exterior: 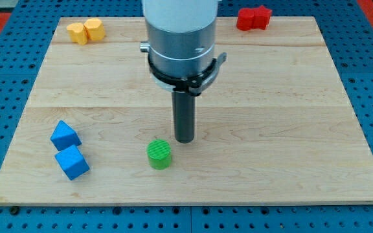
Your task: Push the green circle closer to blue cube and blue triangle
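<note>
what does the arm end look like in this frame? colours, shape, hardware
A wide light-grey cylindrical housing over a black clamp ring with small side tabs. Below hangs a straight dark cylindrical rod, ending in my tip. No cables or markings visible.

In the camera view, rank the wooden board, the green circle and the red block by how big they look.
1. Wooden board, by far the largest.
2. Green circle, wider than the red block.
3. Red block at the view's top, smallest, though the circle sits nearer the view's bottom, so true sizes are unsure.
My tip stands just above and right of the circle.
</note>
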